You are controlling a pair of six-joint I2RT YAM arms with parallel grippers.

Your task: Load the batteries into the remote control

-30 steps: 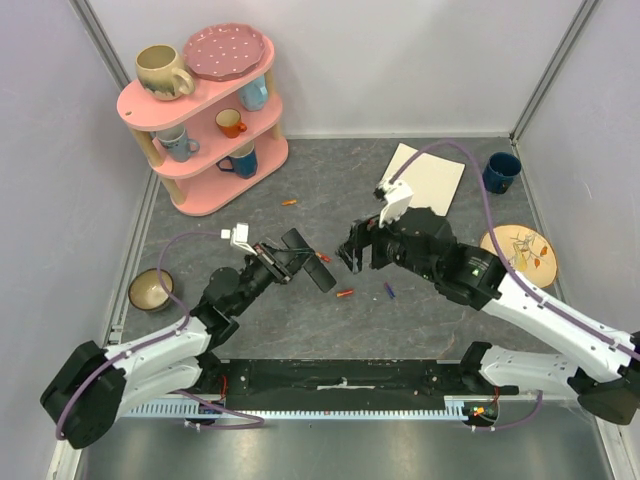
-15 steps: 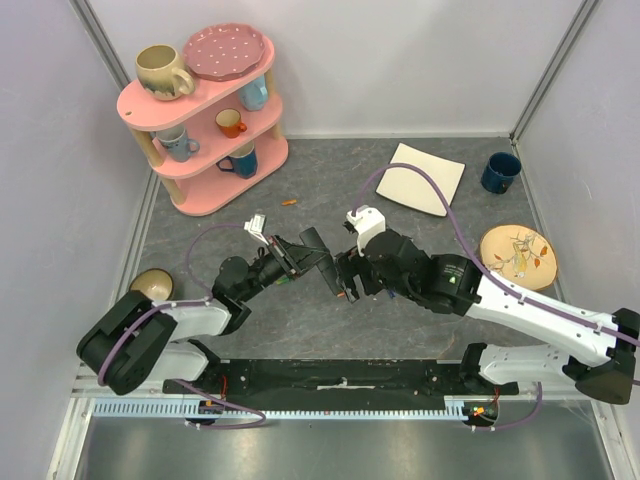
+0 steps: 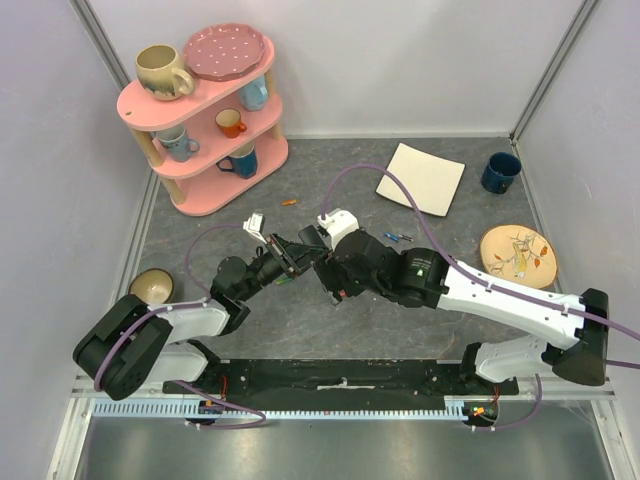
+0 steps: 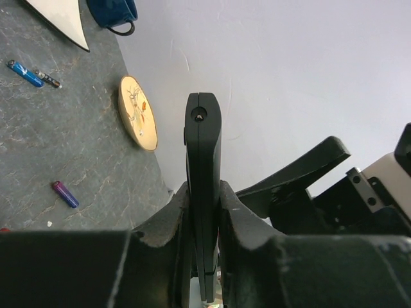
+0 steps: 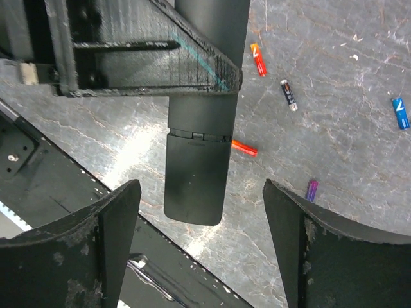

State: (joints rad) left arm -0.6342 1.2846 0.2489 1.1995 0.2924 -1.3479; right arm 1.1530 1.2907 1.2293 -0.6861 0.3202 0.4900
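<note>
My left gripper (image 4: 203, 192) is shut on the remote control (image 4: 203, 135), a slim black bar seen edge-on and held off the table. From above, the remote control (image 3: 312, 243) juts from the left gripper (image 3: 297, 252) toward the right gripper (image 3: 330, 270). The right gripper (image 5: 200, 189) is open, and the free end of the remote control (image 5: 196, 186) lies between its fingers with gaps on both sides. Batteries lie on the table: a red one (image 5: 244, 147), a purple one (image 5: 311, 190), an orange one (image 5: 258, 59), a dark one (image 5: 289, 94) and a blue one (image 5: 399, 112).
A pink shelf (image 3: 205, 110) with mugs and a plate stands back left. A white square plate (image 3: 420, 178), a blue mug (image 3: 500, 172) and a patterned round plate (image 3: 517, 255) sit at the right. A bowl (image 3: 150, 288) is near the left edge.
The right arm has swung left to the remote, and its open fingers now flank the remote's end. The left arm shifted slightly right, still holding the remote.
</note>
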